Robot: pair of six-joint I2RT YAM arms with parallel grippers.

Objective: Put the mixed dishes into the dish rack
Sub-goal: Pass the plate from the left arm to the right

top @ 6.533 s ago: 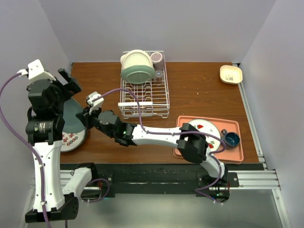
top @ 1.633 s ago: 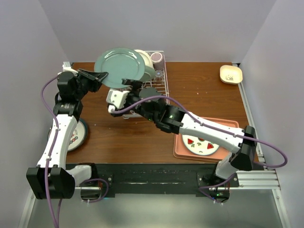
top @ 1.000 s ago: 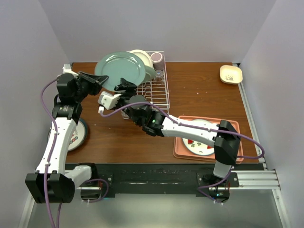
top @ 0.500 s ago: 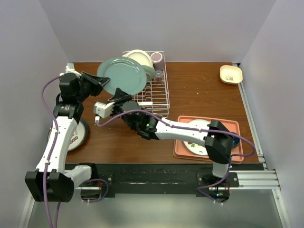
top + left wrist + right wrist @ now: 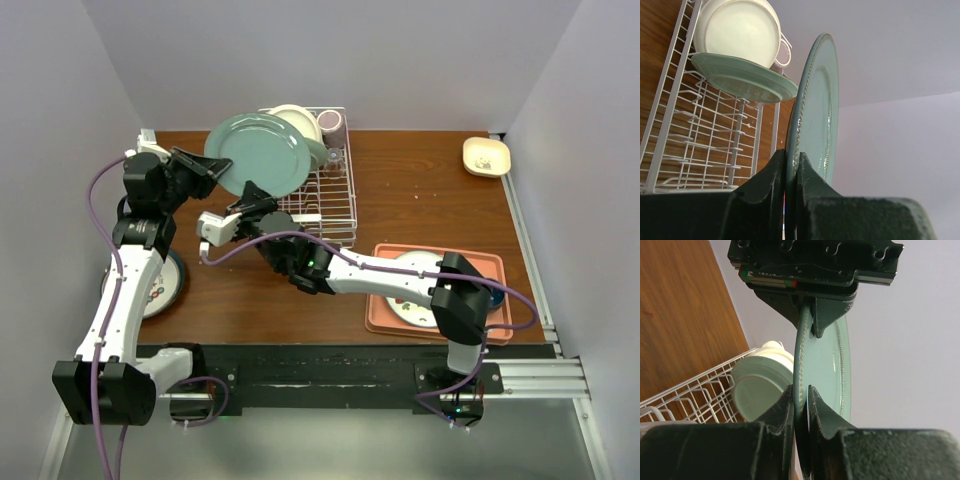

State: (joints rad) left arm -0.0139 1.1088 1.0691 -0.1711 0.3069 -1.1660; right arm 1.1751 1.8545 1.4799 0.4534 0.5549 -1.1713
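The pale green plate [image 5: 258, 155] is held tilted, face up, in the air, over the left side of the dish rack [image 5: 325, 210] on the counter [image 5: 420, 200]. The left gripper [image 5: 791, 159] is clamped on its rim from the left. The right gripper [image 5: 801, 395] is clamped on the rim from the near side. A white bowl [image 5: 737, 30] and a second green plate [image 5: 740, 77] sit at the rack's far end.
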